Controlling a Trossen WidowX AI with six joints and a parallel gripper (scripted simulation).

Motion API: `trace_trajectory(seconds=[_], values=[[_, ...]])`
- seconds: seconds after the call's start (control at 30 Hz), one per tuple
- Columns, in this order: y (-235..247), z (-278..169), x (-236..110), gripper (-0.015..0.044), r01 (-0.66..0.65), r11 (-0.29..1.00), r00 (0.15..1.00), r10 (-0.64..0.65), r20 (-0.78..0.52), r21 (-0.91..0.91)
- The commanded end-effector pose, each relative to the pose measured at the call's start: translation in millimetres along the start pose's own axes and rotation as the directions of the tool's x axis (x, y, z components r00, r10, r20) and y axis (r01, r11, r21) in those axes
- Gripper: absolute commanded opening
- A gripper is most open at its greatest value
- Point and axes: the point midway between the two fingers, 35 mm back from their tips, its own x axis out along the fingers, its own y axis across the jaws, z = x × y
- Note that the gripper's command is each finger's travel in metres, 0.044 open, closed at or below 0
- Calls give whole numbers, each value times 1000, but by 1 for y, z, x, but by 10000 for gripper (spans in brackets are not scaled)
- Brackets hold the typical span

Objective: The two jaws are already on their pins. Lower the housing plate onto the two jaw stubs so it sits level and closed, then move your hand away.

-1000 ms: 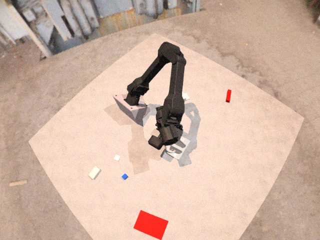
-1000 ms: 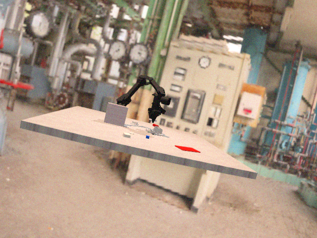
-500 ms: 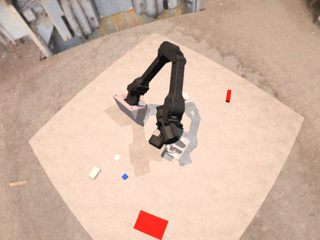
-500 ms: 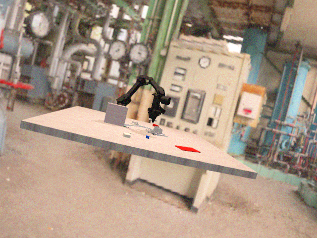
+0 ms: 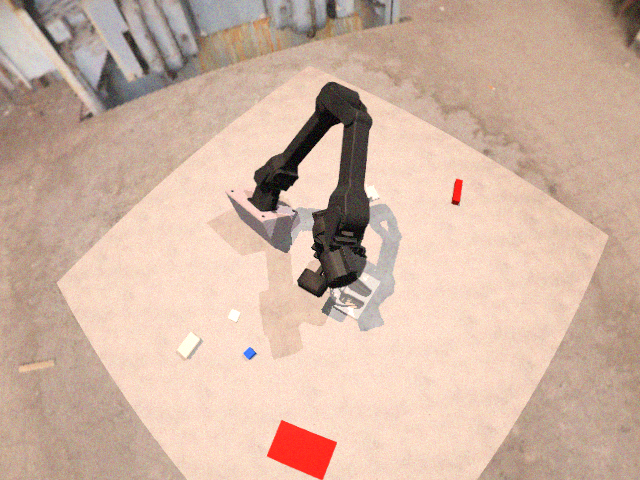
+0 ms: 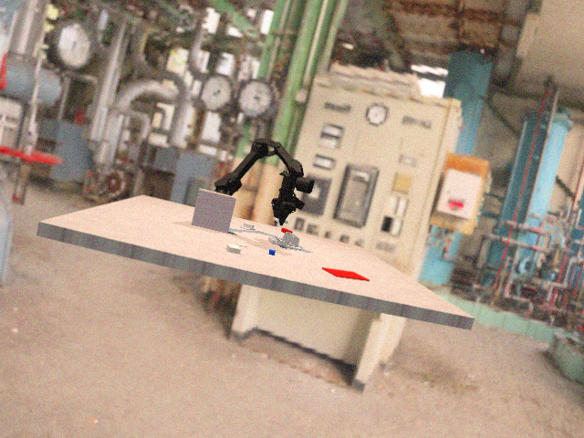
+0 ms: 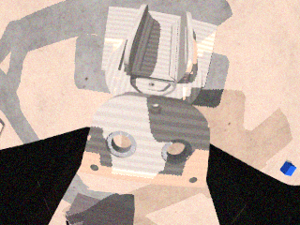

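My gripper (image 6: 281, 222) (image 7: 148, 142) is shut on the housing plate (image 7: 127, 112), a pale ribbed plate with a rounded far edge, two large ringed holes and small corner holes. A finger is at each side of it. The plate is held above the table, and its far edge overlaps the near end of the base (image 5: 370, 284) (image 7: 113, 28) in the wrist view. Two upright jaws, the left jaw (image 7: 144, 42) and the right jaw (image 7: 189, 42), stand side by side on that base. The pins and the jaw stubs cannot be made out clearly.
A pinkish-grey block (image 5: 279, 227) (image 6: 213, 210) stands by the arm's foot. A blue cube (image 5: 249, 353) (image 6: 271, 252) (image 7: 288, 169), a cream block (image 5: 189, 345) (image 6: 234, 248), a white tile (image 5: 234, 315), a red bar (image 5: 456, 192) and a red sheet (image 5: 302, 449) (image 6: 345, 274) lie around.
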Motion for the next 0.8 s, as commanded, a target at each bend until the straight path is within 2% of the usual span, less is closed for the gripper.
trace_trajectory(seconds=[0.0, 0.77], values=[[0, 0, 0, 351, -2, 1000, 1000, 2, 2, 10], [1, 1, 8, 351, -1, 1000, 1000, 1, 2, 11]])
